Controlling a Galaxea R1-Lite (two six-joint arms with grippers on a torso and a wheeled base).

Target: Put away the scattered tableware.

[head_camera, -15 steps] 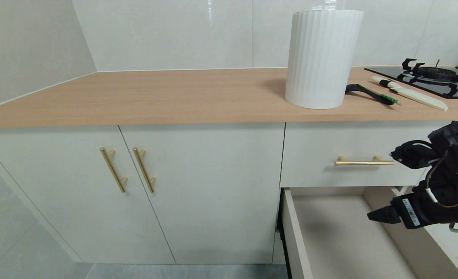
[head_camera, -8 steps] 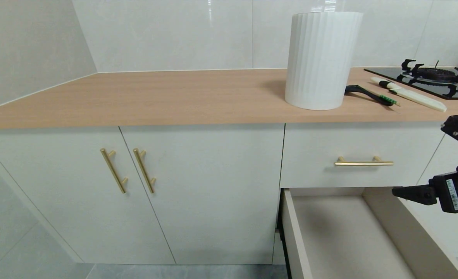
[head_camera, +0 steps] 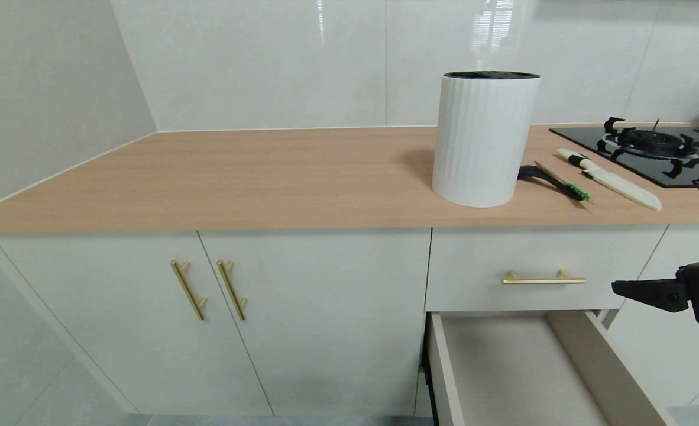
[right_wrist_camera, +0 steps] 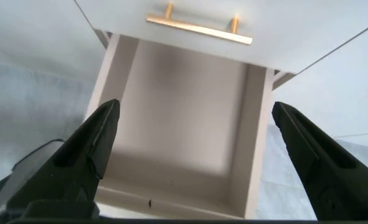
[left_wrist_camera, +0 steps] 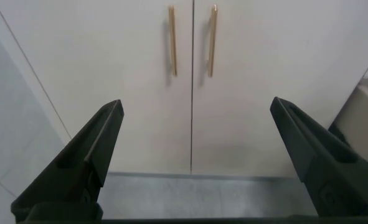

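Note:
On the wooden counter (head_camera: 267,177) stands a tall white ribbed holder (head_camera: 483,142). To its right lie a black-handled utensil with a green tip (head_camera: 549,180) and a white knife (head_camera: 612,179). Below the counter's right part a lower drawer (head_camera: 497,367) is pulled out with a bare bottom. My right gripper (head_camera: 660,236) is open at the right edge, in front of the cabinet and to the right of the drawer. In the right wrist view the gripper (right_wrist_camera: 193,143) looks into the open drawer (right_wrist_camera: 184,112). My left gripper (left_wrist_camera: 196,143) is open, low before the cabinet doors.
A black gas hob (head_camera: 651,145) sits at the counter's far right. A shut drawer with a gold handle (head_camera: 543,279) is above the open one. Two cabinet doors with gold handles (left_wrist_camera: 172,40) stand shut at the left. Tiled walls close the back and left.
My right gripper has pulled back to the right, away from above the drawer. The head view has shifted, so counter and cabinet sit lower in the picture.

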